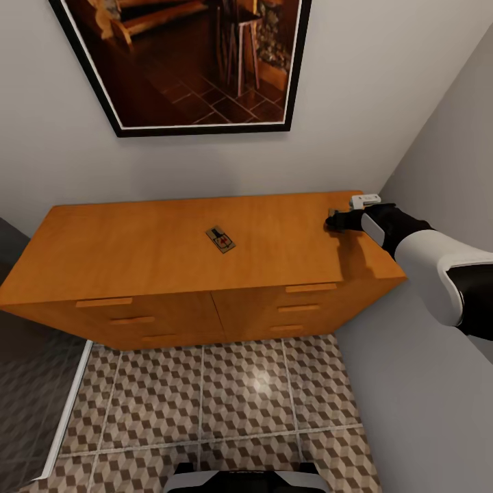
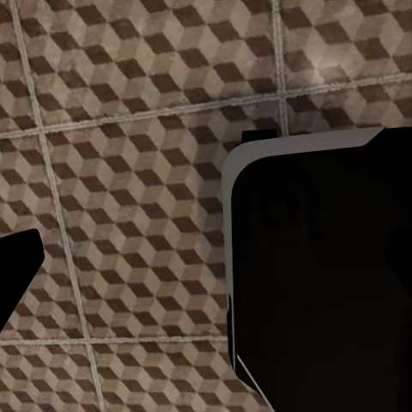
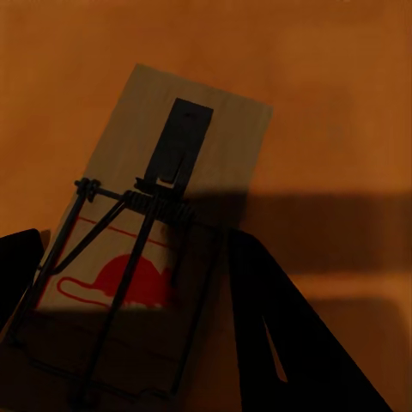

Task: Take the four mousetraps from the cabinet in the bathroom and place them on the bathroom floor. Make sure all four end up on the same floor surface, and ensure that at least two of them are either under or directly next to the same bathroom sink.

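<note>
One mousetrap [image 1: 220, 239], a small tan board with dark wire and a red mark, lies in the middle of the orange-brown cabinet [image 1: 137, 253] top. Another mousetrap [image 3: 163, 189] rests flat near the cabinet's far right corner. My right gripper [image 1: 333, 220] is lowered over it, open, and in the right wrist view the right gripper [image 3: 135, 245] has a dark finger on either side of the board's red-marked end. My left gripper [image 2: 129, 249] hangs open above the patterned bathroom floor [image 2: 129, 129], holding nothing. The sink is out of view.
A dark-framed picture [image 1: 185, 61] hangs on the wall behind the cabinet. A grey wall [image 1: 438, 157] closes in tightly on the right, beside my right arm. A dark glass panel [image 1: 27, 397] stands at the left. Cube-patterned tiles [image 1: 205, 404] spread in front of the cabinet's drawers.
</note>
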Controlling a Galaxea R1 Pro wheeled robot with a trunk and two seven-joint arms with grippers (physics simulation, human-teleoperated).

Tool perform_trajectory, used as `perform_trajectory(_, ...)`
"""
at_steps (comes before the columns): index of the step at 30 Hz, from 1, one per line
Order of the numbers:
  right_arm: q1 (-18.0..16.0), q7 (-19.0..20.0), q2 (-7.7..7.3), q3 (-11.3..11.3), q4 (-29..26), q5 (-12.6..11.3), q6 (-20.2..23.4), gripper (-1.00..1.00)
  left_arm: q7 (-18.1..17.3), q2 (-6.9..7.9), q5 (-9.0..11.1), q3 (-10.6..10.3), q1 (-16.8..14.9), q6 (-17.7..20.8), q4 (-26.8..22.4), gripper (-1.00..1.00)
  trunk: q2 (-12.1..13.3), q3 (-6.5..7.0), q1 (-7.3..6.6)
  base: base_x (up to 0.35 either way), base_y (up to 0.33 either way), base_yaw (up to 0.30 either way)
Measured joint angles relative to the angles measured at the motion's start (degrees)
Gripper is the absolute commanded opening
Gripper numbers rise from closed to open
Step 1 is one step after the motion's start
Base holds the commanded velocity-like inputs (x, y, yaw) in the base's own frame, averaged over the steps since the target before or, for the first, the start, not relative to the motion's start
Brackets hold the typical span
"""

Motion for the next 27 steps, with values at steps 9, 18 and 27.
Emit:
perform_trajectory(9,0.0,0.0,0.11,-0.2,-0.5,-0.3,0.8,-1.0,0.0,0.0,0.0,0.0,0.0,0.0,0.0,1.0,0.0,-0.01,0.02,0.0,0.0,0.0)
perform_trajectory(18,0.0,-0.7,0.13,-0.3,-7.1,-0.4,6.4,-1.0,0.0,0.0,0.0,0.0,0.0,-0.1,0.0,1.0,0.0,-0.01,0.02,0.0,0.0,0.0)
perform_trajectory(27,0.1,-1.8,0.15,-0.3,-14.0,-0.4,12.3,-1.0,0.0,0.04,0.0,0.0,0.0,0.0,0.0,1.0,0.0,-0.01,0.02,0.0,0.0,0.0)
